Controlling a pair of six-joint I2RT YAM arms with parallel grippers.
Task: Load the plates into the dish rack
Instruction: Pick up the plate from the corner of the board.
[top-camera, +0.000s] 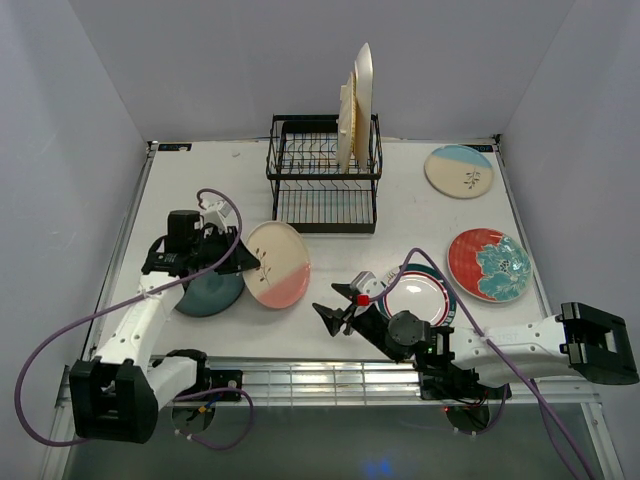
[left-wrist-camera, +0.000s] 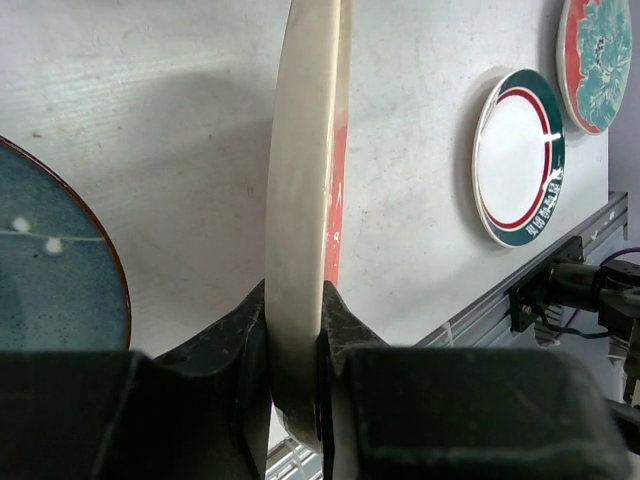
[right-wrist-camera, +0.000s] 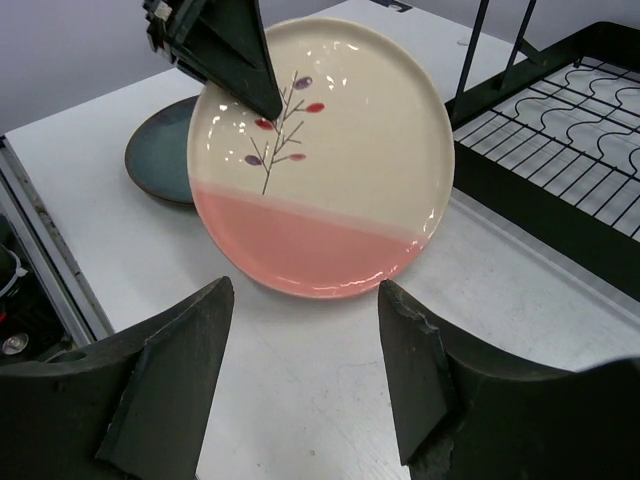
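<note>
Pale grey walls box in a white tabletop (top-camera: 400, 215), where a black wire rack (top-camera: 323, 180) sits at the back with two plates (top-camera: 357, 105) standing on edge in its right-hand slots. The left jaws are clamped on the rim of the cream-and-pink plate (top-camera: 277, 264), which is tipped up in front of the rack, pink edge lowest, beside the dark teal plate (top-camera: 210, 292). The right jaws stand apart and empty, facing it from the near side. The teal-rimmed plate (top-camera: 418, 297), the red floral plate (top-camera: 488, 264) and the cream-and-blue plate (top-camera: 459, 171) lie flat to the right. My worry is that thin pinch: glazed ware held by one edge could swivel or slip on the swing upward, and a crooked entry could knock a wire or the standing plates.
</note>
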